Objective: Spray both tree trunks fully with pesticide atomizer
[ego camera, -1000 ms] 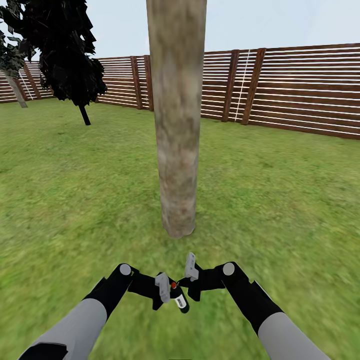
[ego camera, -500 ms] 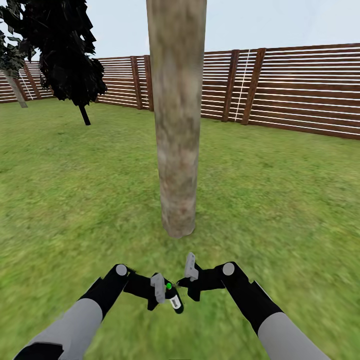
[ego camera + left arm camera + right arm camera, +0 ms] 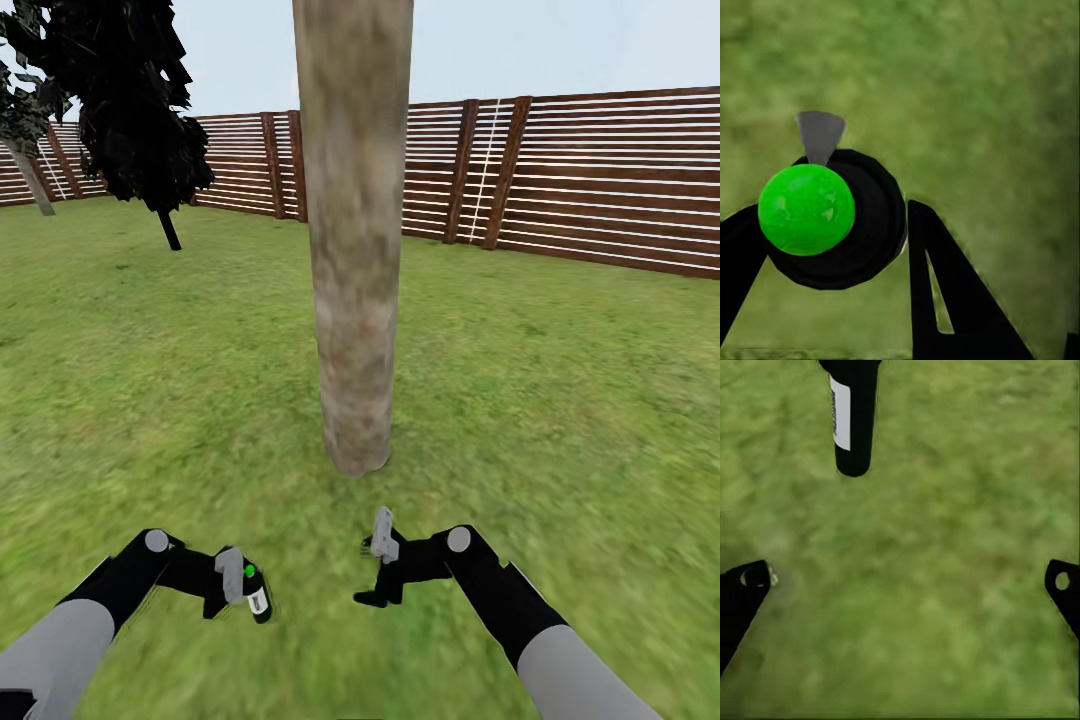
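The tree trunk [image 3: 352, 250], thick and mottled beige-grey, rises from the grass straight ahead of me. My left gripper [image 3: 243, 585] is low on the left, shut on the pesticide atomizer [image 3: 257, 600], a small dark bottle with a pale label and a green dot. In the left wrist view the atomizer [image 3: 862, 225] sits between the black fingers [image 3: 960, 300], its green dot facing the camera. My right gripper [image 3: 377, 567] hangs open over the grass, short of the trunk's base. The right wrist view shows the atomizer [image 3: 853, 412] beyond the spread fingertips [image 3: 746, 585].
A brown slat fence [image 3: 600, 180] runs along the back and right of the lawn [image 3: 560, 400]. A dark-leaved tree [image 3: 130, 100] stands at the back left, with another thin trunk [image 3: 30, 180] at the far left edge.
My left arm has swung to the left with the atomizer, away from the right gripper. The dot on the bottle went from red to green. The right arm barely moved.
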Robot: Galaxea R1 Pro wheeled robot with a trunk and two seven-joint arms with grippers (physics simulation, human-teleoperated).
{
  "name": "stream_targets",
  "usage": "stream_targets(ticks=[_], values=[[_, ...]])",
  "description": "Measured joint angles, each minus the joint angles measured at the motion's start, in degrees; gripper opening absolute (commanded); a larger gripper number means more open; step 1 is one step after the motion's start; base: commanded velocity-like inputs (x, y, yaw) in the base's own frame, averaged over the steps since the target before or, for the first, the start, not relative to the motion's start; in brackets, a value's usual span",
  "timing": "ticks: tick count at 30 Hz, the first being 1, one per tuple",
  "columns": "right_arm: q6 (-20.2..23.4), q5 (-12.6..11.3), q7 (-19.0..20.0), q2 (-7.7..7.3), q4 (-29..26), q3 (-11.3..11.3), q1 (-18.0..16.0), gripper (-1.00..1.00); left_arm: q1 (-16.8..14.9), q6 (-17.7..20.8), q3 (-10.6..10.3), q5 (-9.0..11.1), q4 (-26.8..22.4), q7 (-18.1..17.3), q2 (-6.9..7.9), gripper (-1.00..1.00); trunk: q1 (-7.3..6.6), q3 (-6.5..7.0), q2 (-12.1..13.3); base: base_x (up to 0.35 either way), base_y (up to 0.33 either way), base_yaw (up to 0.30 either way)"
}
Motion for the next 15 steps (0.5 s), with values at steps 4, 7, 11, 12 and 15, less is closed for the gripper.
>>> stream_targets(ticks=[4, 7, 11, 12, 15], values=[[-0.23, 0.09, -0.53, -0.13, 1.07, -0.14, 0.07, 1.0, 0.09, 0.17, 3.97, 0.35, 0.31, 2.13, 2.33, -1.0, 0.0, 0.0, 0.0, 0.0, 0.0, 0.0], [-0.95, -0.24, -10.34, -0.44, 10.04, -2.88, 0.17, 1.0, 0.59, 0.31, 10.37, 0.52, 0.65, 10.86, 2.4, -1.0, 0.01, -0.01, 0.0, 0.0, 0.0, 0.0], [-14.32, -0.49, -30.61, -1.03, 27.2, -22.3, 0.26, 1.0, 0.95, 4.21, 13.88, 2.26, 2.61, 18.29, 1.95, -1.0, 0.01, -0.01, 0.0, 0.0, 0.0, 0.0], [-17.42, -0.5, -33.73, -2.31, 29.81, -29.06, 0.28, 1.0, 0.96, 5.12, 14.95, 3.44, 3.95, 20.52, 1.89, -1.0, 0.0, -0.01, 0.0, 0.0, 0.0, 0.0], [-24.91, -0.52, -36.75, -6.2, 32.53, -42.09, 1.15, 1.0, 0.98, 6.27, 16.86, 7.87, 6.5, 28.34, 1.61, -1.0, 0.0, -0.01, 0.0, 0.0, 0.0, 0.0]])
